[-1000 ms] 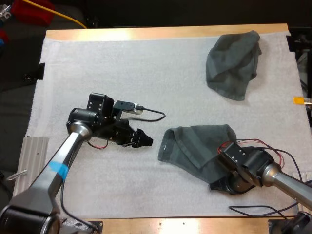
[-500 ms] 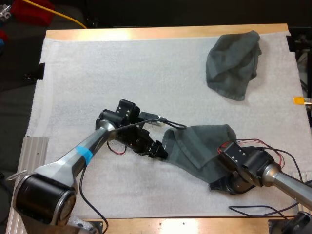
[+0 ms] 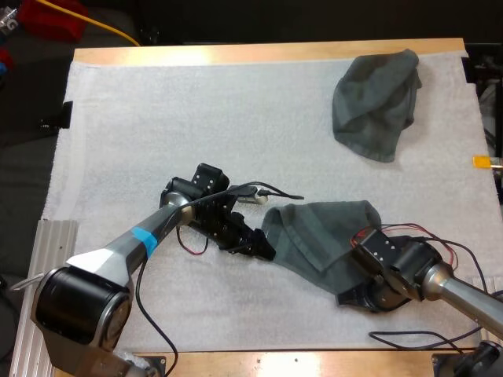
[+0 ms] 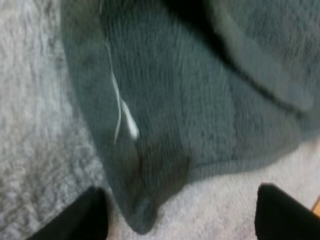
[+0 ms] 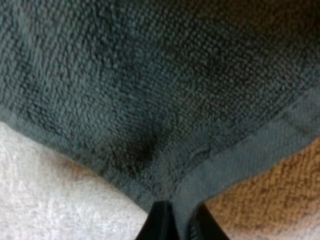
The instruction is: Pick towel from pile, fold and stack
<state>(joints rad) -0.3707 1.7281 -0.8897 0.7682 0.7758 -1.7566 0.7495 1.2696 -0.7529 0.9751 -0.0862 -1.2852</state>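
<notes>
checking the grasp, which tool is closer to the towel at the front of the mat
Right. The right tool is shut on a corner of the towel; the left tool is open at its left edge.

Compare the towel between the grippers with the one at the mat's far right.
The near towel is pinched at a corner by the right gripper, with the open left gripper at its other end; the far towel lies untouched. The near towel is partly spread; the far towel is bunched up. Both are dark grey-green, on the white mat.
</notes>
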